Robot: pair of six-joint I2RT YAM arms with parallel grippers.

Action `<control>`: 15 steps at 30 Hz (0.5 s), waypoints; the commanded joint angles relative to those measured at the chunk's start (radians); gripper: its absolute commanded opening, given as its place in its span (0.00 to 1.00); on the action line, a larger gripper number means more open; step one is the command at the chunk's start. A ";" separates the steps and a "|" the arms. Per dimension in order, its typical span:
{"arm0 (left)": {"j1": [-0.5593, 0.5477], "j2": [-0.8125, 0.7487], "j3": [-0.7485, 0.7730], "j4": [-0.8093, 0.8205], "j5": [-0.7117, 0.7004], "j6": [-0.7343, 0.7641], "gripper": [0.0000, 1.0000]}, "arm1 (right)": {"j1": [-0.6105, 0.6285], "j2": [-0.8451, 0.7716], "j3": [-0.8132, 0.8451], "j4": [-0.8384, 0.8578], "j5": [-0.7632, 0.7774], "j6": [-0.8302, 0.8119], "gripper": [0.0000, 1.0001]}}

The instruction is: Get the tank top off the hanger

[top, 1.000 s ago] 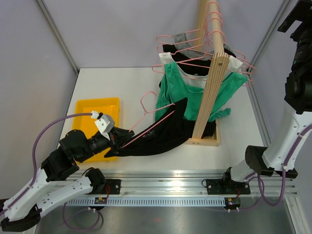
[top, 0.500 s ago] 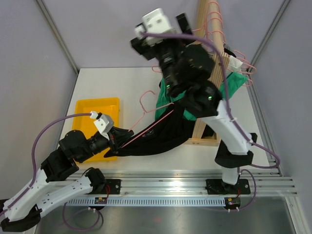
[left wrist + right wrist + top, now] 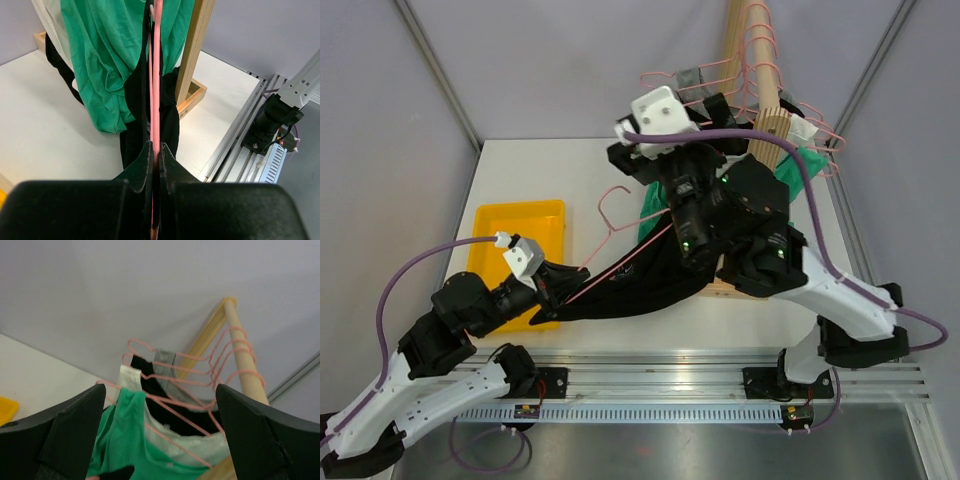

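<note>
No text, label or number is legible on the tank top [image 3: 650, 285], hanger [image 3: 157, 75] or yellow tray [image 3: 520, 215].

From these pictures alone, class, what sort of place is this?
Probably a robot test cell in a lab: left arm and right arm bolted to a metal rail, plain grey walls, a small wooden rack of clothes.

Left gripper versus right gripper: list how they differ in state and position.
The left gripper is shut on the pink hanger; the right gripper is open, holding nothing. The left gripper is low near the yellow tray; the right gripper is up by the wooden rack. Both are black.
</note>
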 commanded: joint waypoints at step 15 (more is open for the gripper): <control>0.005 -0.040 0.009 0.105 0.084 -0.039 0.00 | 0.037 -0.475 -0.819 -0.414 -0.051 1.071 0.95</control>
